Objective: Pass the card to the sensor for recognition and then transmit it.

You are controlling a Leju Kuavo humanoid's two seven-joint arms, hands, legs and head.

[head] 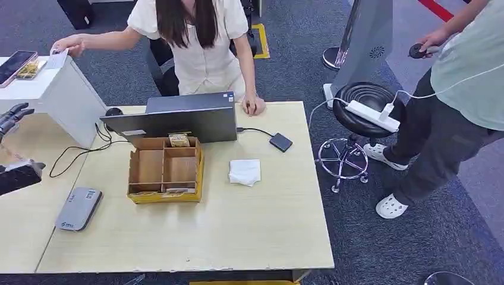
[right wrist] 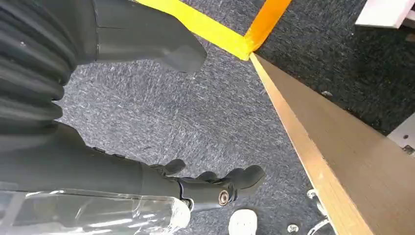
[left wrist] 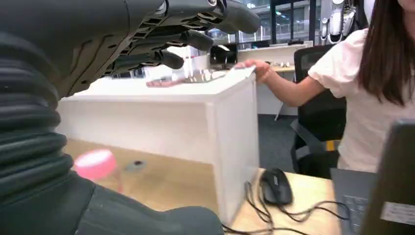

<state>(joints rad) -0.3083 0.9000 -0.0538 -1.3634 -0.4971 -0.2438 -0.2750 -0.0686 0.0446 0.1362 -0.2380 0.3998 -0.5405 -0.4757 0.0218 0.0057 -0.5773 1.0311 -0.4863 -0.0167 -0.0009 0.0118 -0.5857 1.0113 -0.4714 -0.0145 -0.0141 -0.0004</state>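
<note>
The robot's left hand [head: 13, 117] hovers empty, fingers spread, beside the white counter [head: 56, 95], where a seated person's hand [head: 70, 44] holds the card [head: 57, 59]; right hand [right wrist: 215, 183] hangs open above carpet

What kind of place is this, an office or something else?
Probably an office or reception desk: a person sits behind a laptop at a wooden table, with grey carpet underneath.
</note>
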